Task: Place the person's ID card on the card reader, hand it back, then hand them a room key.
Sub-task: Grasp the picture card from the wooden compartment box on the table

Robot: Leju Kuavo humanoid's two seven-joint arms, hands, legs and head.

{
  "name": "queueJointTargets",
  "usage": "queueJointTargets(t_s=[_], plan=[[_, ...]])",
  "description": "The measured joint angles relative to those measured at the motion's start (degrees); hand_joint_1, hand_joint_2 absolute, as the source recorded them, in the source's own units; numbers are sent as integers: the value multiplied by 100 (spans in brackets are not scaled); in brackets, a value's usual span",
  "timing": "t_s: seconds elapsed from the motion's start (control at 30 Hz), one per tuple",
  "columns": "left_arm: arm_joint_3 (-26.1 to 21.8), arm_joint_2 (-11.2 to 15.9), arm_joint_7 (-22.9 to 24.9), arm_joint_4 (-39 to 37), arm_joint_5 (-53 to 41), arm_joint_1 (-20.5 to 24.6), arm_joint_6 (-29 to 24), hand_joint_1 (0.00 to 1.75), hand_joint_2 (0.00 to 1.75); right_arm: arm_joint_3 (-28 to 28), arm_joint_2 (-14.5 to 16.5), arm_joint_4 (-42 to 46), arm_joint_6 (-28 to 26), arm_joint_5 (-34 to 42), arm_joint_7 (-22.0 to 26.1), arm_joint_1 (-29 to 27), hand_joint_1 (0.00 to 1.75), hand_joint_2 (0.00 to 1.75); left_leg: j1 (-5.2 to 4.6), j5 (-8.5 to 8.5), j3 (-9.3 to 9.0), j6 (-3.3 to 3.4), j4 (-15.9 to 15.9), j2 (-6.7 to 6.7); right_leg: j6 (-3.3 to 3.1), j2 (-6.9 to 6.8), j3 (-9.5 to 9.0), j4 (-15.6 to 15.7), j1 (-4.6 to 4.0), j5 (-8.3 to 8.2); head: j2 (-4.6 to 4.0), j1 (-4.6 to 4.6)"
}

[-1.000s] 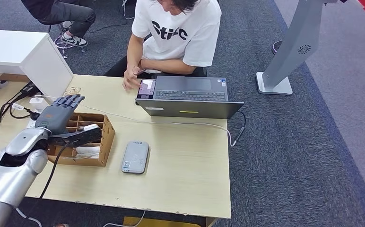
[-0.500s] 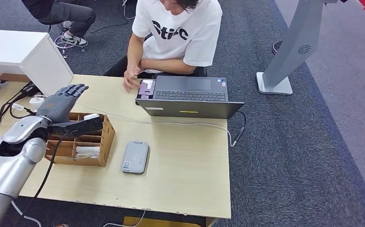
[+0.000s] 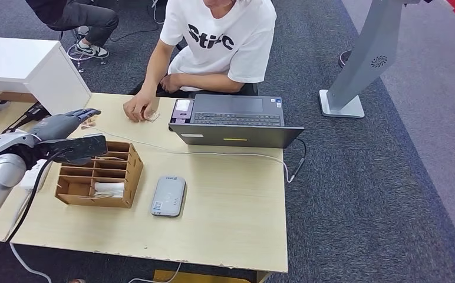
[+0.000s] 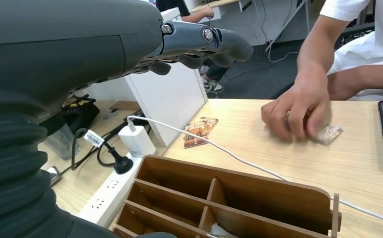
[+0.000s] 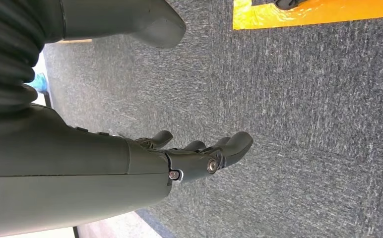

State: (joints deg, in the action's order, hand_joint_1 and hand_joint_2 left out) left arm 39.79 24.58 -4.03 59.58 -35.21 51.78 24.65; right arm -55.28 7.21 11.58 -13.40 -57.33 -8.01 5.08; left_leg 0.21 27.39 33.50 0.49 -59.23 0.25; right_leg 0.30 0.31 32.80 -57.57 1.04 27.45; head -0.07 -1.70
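1. First step in hand, by judgement: taking the ID card. Left hand (image 3: pixel 66 132) raised over the box (image 3: pixel 98 175), fingers apart, holding nothing, reaching toward 2 o'clock.
2. Card likely the small light thing (image 3: pixel 152 116) under the person's hand (image 3: pixel 137 108) at 12 o'clock on the table; too small to confirm as the ID.
3. Reader (image 3: pixel 168 196) flat on the table at 3 o'clock of the box, nothing on it.
4. Next move calls for: reaching farther toward the person's hand, clearing the white cable (image 3: pixel 213 154), pinching the card, carrying it to the reader.
5. Right hand (image 5: pixel 199 156) hanging over grey carpet, fingers loosely curled, apart, empty.
6. Surface: pale wood table (image 3: pixel 225 212); laptop (image 3: pixel 237 121) at 1 o'clock of the reader, phone (image 3: pixel 183 109) beside it.
7. Room: grey carpet, white cabinet (image 3: pixel 25 68) at 11 o'clock, grey stand (image 3: pixel 366 65) at 2 o'clock, power strip (image 4: pixel 107 198) by the box.
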Motion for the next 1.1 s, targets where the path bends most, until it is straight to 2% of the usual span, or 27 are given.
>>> queueJointTargets(t_s=[0.6,0.8,1.1], plan=[[203,175,113,144,227,95,-34,0,175,0,0,0,-2,-4,32,8,0,175,-1,0,0,0,0,-1,0,0,0,0,1,0,0,0],[362,246,195,184,411,156,-135,0,175,-2,0,0,-2,-25,34,15,0,175,-1,0,0,0,0,-1,0,-1,0,0,1,0,0,0],[691,208,173,162,420,129,-364,0,175,-2,0,0,3,-85,34,31,0,175,-2,0,0,0,0,-1,0,-1,0,0,2,0,0,0]])
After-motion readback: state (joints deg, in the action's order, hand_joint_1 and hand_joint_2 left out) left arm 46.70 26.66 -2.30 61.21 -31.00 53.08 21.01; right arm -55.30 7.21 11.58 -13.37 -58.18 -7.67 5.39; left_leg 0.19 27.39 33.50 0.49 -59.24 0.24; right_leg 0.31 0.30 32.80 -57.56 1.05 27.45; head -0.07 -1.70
